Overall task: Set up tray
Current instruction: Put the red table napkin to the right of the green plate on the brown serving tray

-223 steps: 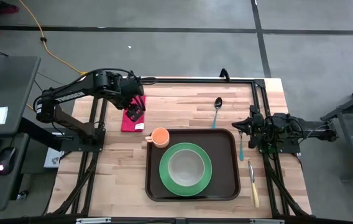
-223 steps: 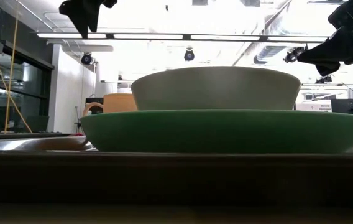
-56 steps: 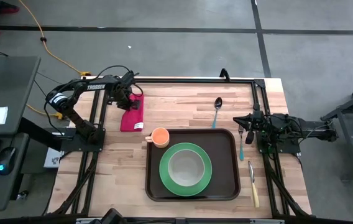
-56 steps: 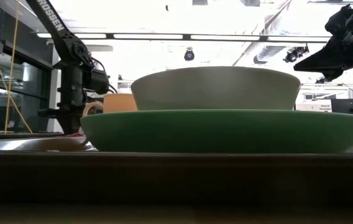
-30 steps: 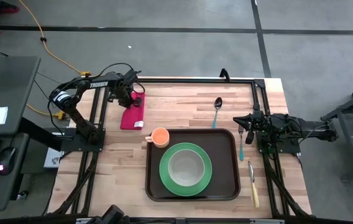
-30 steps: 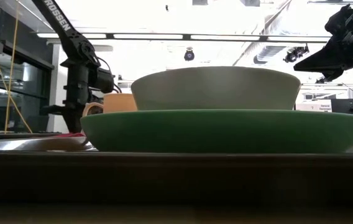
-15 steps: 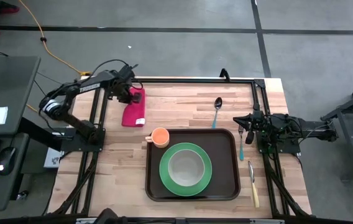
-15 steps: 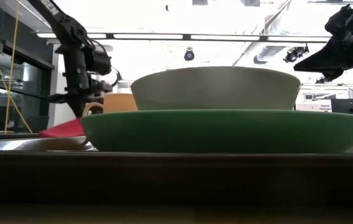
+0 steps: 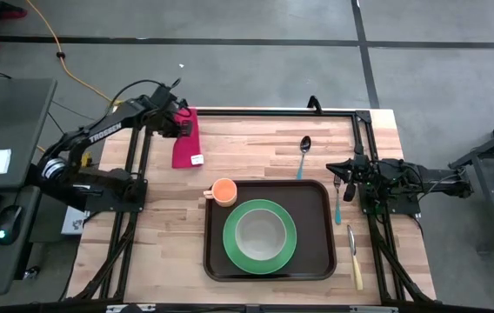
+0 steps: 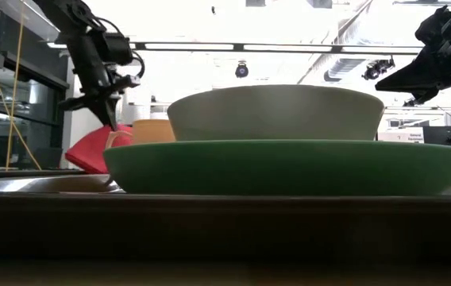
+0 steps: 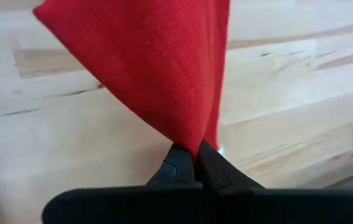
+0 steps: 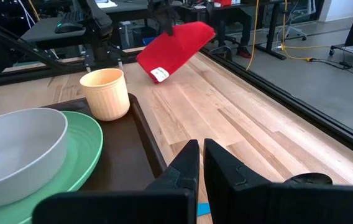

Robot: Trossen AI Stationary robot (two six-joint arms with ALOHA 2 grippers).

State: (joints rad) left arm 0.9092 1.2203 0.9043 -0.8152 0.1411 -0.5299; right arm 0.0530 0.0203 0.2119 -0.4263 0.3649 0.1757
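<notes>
The dark brown tray (image 9: 317,261) lies on the wooden table and carries a green plate (image 9: 233,254) with a grey bowl (image 9: 260,233) on it. An orange cup (image 9: 223,190) stands in the tray's far left corner. A red cloth (image 9: 186,143) hangs at the table's far left, and my left gripper (image 9: 180,123) is shut on it. My right gripper (image 9: 340,176) waits shut at the right side, above a teal-handled fork (image 9: 337,205). My left gripper pinches a gathered fold at the red cloth's far end (image 11: 194,138) between its two fingertips (image 11: 178,163). The fingers slant down from above. The cloth hangs slack and slanted below them, its tagged end (image 12: 158,74) lowest. Whether that end rests on the table, I cannot tell.
A spoon (image 9: 303,155) lies beyond the tray's far right corner, and a knife (image 9: 353,257) lies to the tray's right. Bare wood stretches left of the tray. A black frame (image 9: 273,111) borders the table.
My left gripper has risen and tipped, drawing toward the table's far left corner with the red cloth. The cloth's far end has come up off the wood, so it now hangs slanted instead of lying flat. The right arm has kept still.
</notes>
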